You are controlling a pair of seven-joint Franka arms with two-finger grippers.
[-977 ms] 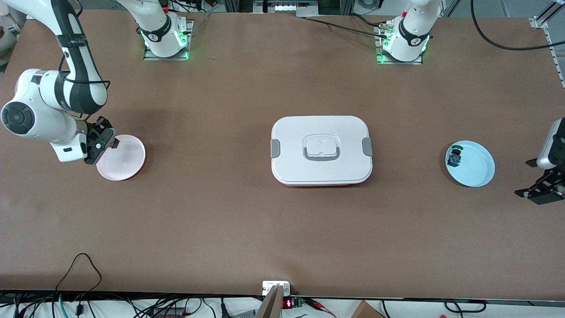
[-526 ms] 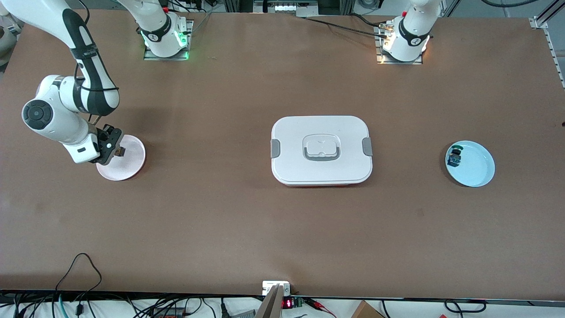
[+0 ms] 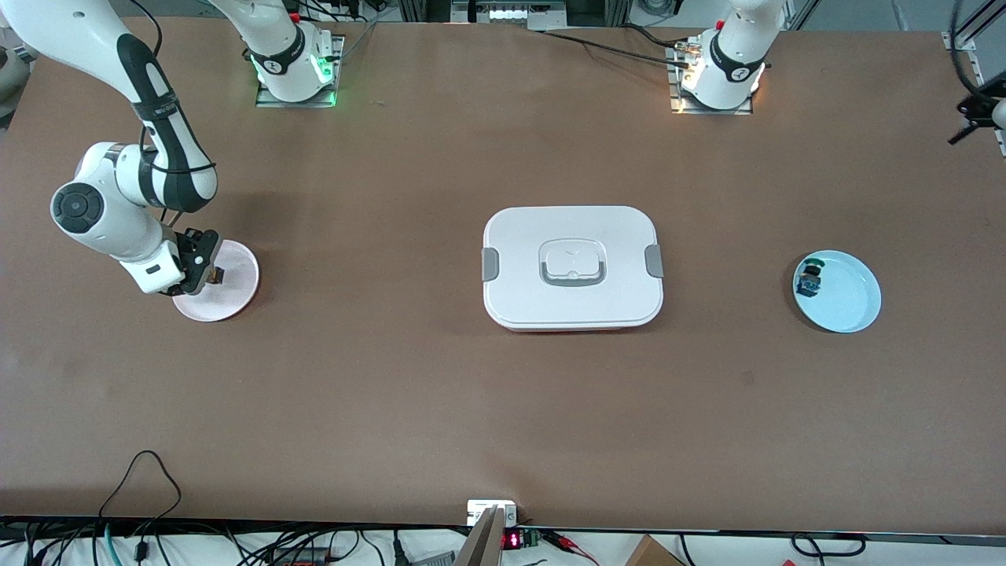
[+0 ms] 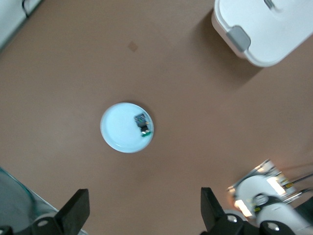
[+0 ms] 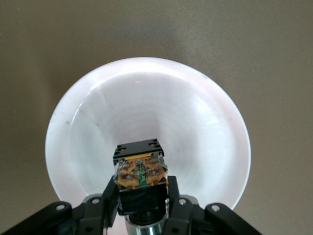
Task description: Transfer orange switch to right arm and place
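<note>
My right gripper [image 3: 206, 271] is shut on the orange switch [image 3: 216, 275] and holds it low over the pink plate [image 3: 232, 292] at the right arm's end of the table. In the right wrist view the orange switch [image 5: 140, 169], black with an amber body, sits between the black fingers [image 5: 108, 193] above the plate's [image 5: 195, 122] middle. I cannot tell whether it touches the plate. My left gripper [image 4: 144, 205] is open and empty, high over the left arm's end of the table. Only a black part of the left arm [image 3: 974, 118] shows at the front view's edge.
A white lidded box [image 3: 572, 267] stands mid-table and shows at the corner of the left wrist view [image 4: 264, 29]. A light blue plate [image 3: 849, 303] holds the small green-topped blue part [image 3: 809, 281]; the left wrist view shows the plate [image 4: 115, 129] and the part [image 4: 142, 125].
My right gripper has come down closer over the pink plate with the switch. My left arm has risen and drawn away from beside the blue plate toward the table's edge.
</note>
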